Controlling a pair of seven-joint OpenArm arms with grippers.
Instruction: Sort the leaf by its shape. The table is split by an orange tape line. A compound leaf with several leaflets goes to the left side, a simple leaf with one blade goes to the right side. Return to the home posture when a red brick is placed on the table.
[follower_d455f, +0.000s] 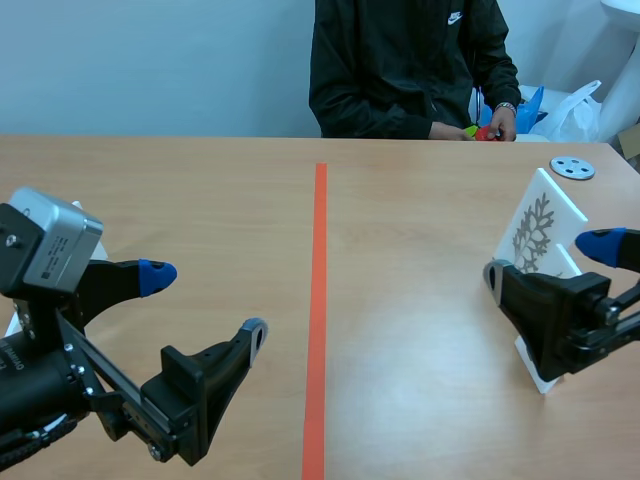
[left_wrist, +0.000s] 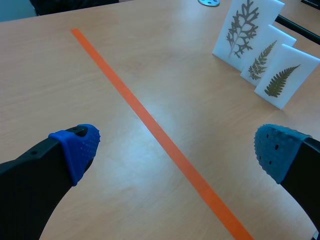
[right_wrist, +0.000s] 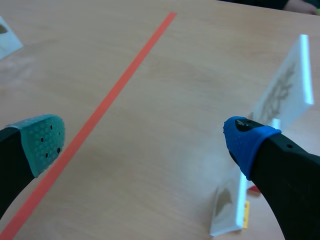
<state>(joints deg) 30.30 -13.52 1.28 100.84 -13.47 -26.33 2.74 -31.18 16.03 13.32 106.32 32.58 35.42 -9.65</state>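
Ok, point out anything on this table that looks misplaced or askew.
Nothing looks spilled or broken. One oddity: three white leaf cards stand in a row right of the orange tape line, yet all show many-leaflet, fern-like leaves, which probably belong on the left.

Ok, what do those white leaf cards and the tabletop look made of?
Leaf cards: stiff matte white board, perhaps foam board or plastic; they stand on edge and show thick edges. Tabletop: likely light wood-grain laminate, with a soft sheen.
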